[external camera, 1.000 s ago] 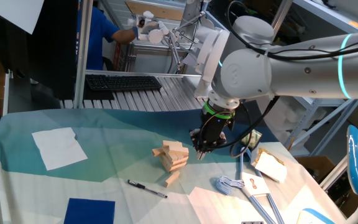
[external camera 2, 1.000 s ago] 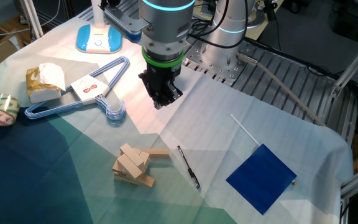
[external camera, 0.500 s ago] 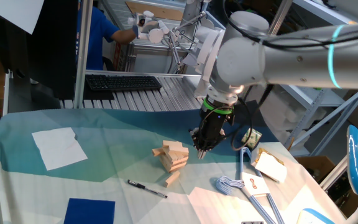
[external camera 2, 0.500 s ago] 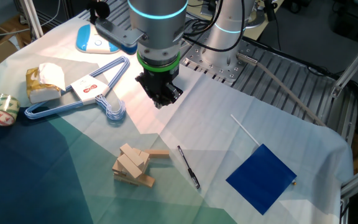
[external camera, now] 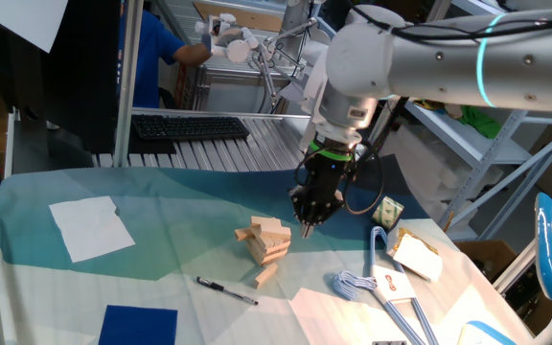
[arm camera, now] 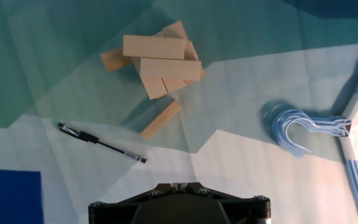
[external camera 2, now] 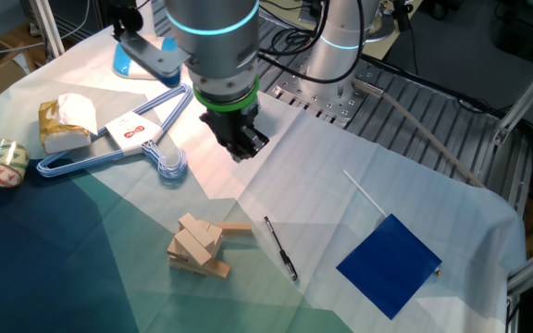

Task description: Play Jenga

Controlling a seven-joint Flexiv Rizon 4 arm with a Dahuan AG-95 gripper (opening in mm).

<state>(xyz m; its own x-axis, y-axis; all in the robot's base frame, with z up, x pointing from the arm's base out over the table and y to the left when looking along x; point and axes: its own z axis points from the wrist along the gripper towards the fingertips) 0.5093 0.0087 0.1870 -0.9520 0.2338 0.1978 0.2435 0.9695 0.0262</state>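
My claw (external camera 2: pixel 241 148) hangs above the cloth, well apart from the blocks, holding nothing; whether its fingers are wide or narrow I cannot tell. The uneven Jenga stack (arm camera: pixel 160 62) stands untouched, one loose block (arm camera: pixel 161 119) beside it, so nearly everything is left. A pen (arm camera: pixel 100 143) lies near, hangers (external camera 2: pixel 146 129) farther off

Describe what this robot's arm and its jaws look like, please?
The arm is smooth, rounded, silver-grey, with a glowing teal ring. A bright green band sits at the wrist, above a black gripper with short dark jaws. Black cables loop beside the wrist.
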